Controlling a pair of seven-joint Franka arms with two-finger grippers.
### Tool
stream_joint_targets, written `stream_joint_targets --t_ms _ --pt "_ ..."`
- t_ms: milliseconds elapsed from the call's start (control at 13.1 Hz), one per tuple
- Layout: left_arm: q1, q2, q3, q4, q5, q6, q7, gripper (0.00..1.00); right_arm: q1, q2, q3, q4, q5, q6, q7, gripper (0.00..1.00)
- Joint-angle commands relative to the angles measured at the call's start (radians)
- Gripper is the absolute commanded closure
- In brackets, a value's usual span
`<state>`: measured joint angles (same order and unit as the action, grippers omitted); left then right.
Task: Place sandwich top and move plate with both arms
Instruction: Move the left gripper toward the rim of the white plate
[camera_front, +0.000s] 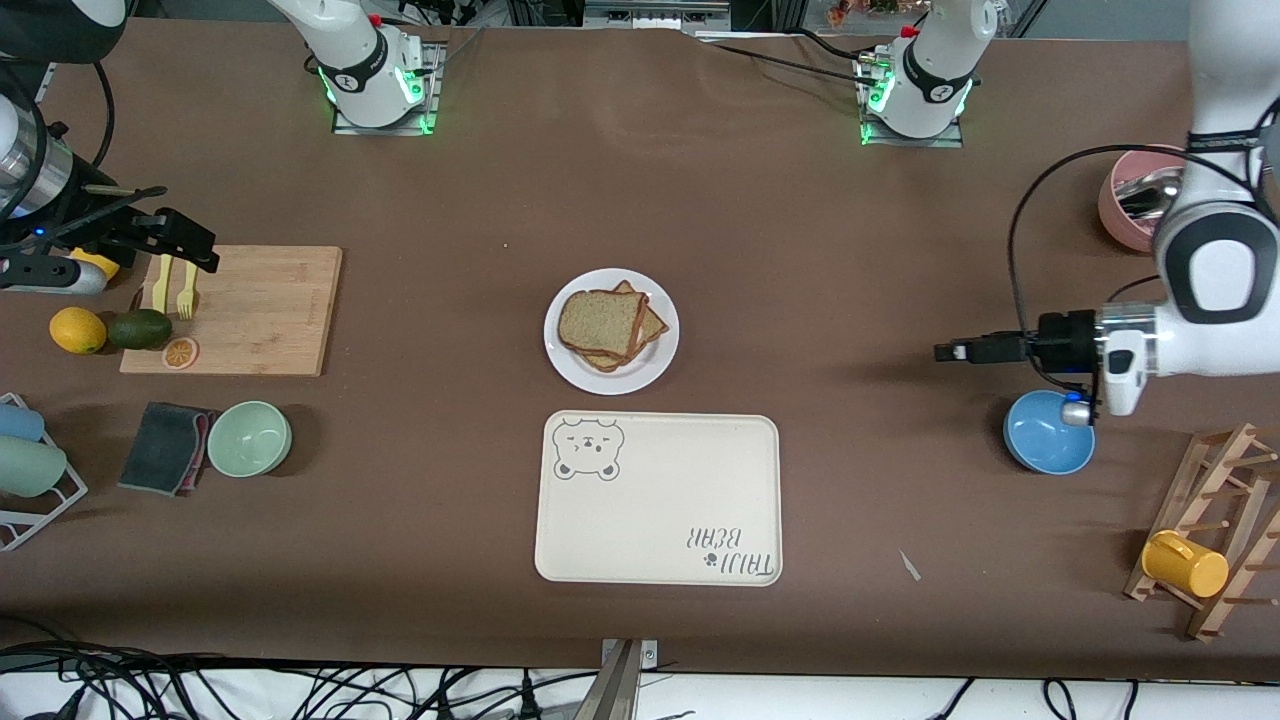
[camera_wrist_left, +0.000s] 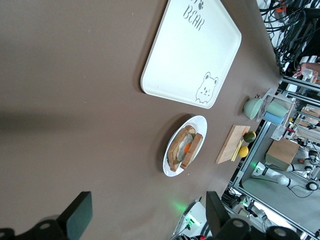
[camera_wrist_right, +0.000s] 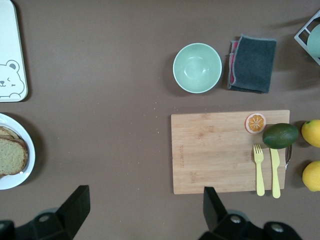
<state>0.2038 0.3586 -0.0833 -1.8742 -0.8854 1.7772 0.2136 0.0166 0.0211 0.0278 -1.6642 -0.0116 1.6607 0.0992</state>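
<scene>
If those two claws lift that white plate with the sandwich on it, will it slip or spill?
The round glossy white plate looks stiff but probably slick, so a pinch on its thin rim might slide. The stacked bread slices sit loose and skewed, so tilting could likely shift them. It seems light enough, though probably breakable if dropped.

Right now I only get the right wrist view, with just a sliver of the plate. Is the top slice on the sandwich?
Observer: Yes, the top slice lies on the stack on the plate, slightly askew.
Operator: Anything between the slices?
Observer: The left wrist view shows something white and orange, apparently an egg, between them.
Operator: Where's the left claw?
Observer: The left claw is open, over the table near a blue bowl, at the left arm's end.
</scene>
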Motion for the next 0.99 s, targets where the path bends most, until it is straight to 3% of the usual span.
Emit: stream_joint_targets --t_ms 0,152,304,456,685,913 --pt "-0.012 -0.102 -0.033 -0.155 -0.067 0.07 0.035 0.0 -0.018 -0.006 0.015 0.001 0.015 0.002 0.005 0.0" --pt "-0.014 -0.089 -0.073 -0.173 -0.13 0.108 0.038 0.01 -0.018 -0.004 0.014 0.001 0.024 0.002 0.005 0.0" --pt "-0.046 -0.087 -0.145 -0.251 -0.164 0.239 0.058 0.09 -0.018 -0.006 0.014 0.003 0.024 -0.005 0.004 0.0" --pt "-0.11 -0.083 -0.156 -0.299 -0.254 0.32 0.096 0.01 -0.018 -0.007 0.012 0.006 0.021 0.001 -0.007 0.0" --pt "-0.173 -0.073 -0.158 -0.351 -0.289 0.344 0.144 0.0 -0.02 -0.006 -0.003 0.008 0.022 0.016 -0.009 0.0" --pt "-0.251 -0.05 -0.183 -0.408 -0.479 0.432 0.28 0.0 -0.021 -0.004 -0.02 0.011 0.022 0.016 -0.013 0.0"
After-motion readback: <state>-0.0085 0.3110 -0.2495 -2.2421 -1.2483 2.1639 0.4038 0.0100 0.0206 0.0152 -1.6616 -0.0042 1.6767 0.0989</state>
